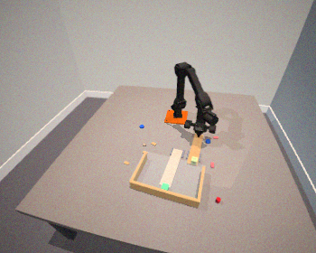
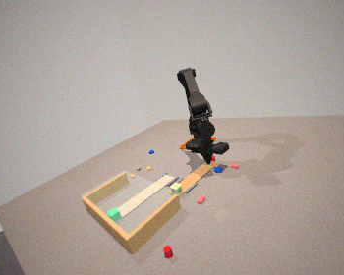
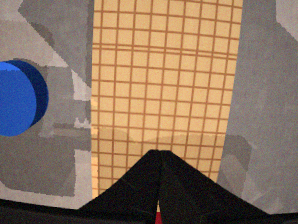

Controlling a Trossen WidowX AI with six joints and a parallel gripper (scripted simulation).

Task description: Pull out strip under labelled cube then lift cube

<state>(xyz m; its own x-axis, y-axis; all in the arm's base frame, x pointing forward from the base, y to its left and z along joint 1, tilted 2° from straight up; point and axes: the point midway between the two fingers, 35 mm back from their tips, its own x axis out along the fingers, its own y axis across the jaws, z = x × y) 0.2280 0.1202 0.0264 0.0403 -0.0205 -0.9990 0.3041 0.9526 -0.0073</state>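
the bench [image 1: 103, 135] carries an open-fronted wooden tray [image 1: 163, 193], the arm on its orange base plate [image 1: 170, 119], and scattered small pieces. two strips run out of the tray's open side toward the arm: a pale strip [image 1: 171, 166] lying inside the tray with a green cube [image 1: 164, 186] at its far end, and a tan gridded strip [image 1: 196, 146] with a yellow-green cube [image 1: 194, 159] resting on it at the tray's mouth. no label can be read at this size; judged from where the arm works, the yellow-green cube is taken as the labelled one.

the gripper [image 1: 199, 134] is down at the near end of the tan strip. its fingers are fully shut, meeting in a point in the wrist view with the strip [image 3: 166, 56] stretching ahead beneath them. nothing is visibly caught between them; the tip appears to press on the strip's end rather than clamp it, though contact cannot be confirmed.

step in hand, by judgement: pulling out the tan strip. much of it already lies outside the tray, but the cube sits on it yet, so this step is unfinished.

a blue disc [image 3: 16, 98] lies just beside the strip's left edge, and a small pink piece [image 1: 216, 137] is near the arm.

next move calls for a straight draw toward the base, keeping off the pale strip, then opening the gripper and coming down over the yellow-green cube.
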